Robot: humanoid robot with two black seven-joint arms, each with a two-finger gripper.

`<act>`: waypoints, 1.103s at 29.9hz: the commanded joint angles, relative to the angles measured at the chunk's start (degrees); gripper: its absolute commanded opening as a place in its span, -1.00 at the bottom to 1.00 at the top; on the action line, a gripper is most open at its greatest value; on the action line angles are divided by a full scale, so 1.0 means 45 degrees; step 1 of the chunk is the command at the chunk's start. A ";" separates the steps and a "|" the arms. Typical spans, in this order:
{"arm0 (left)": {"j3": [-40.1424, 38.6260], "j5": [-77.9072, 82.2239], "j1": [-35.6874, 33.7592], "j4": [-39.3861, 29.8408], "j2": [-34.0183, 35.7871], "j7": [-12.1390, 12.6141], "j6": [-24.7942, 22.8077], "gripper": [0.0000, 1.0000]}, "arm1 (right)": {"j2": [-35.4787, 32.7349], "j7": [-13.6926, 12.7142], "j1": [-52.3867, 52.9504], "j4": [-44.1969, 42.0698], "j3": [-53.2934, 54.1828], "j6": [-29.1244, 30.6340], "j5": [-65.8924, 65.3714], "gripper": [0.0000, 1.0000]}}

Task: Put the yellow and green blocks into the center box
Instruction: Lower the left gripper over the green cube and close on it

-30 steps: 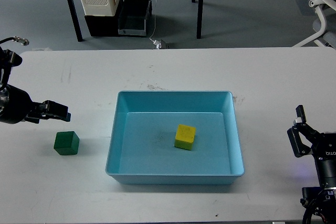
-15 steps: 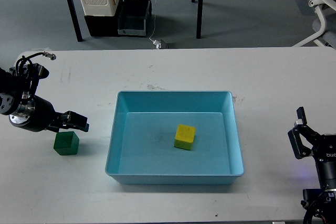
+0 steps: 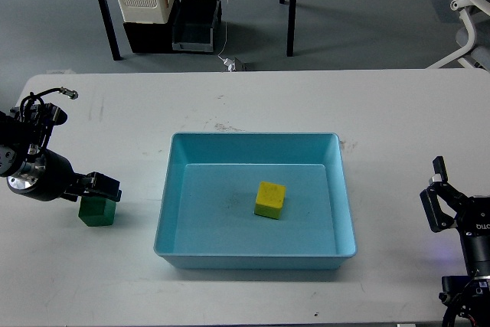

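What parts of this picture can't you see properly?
- Green block, head view: its top is covered by the left hand, so whether the fingers grip it is unclear.
- Left hand: dark and small, fingers not told apart.
- Right hand: its arm is cut off by the bottom and right edges.
- Yellow block in the blue box: its far sides are hidden by the block itself.

One block (image 3: 270,199) lies in the box (image 3: 255,258); another block (image 3: 96,213) sits left of it on the table (image 3: 383,112).
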 commanded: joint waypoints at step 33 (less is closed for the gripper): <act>-0.0977 0.0162 0.1840 0.0479 -0.0049 -0.0018 0.0000 0.99 | 0.0000 0.0000 -0.0039 -0.0101 0.0032 0.0000 -0.0005 1.00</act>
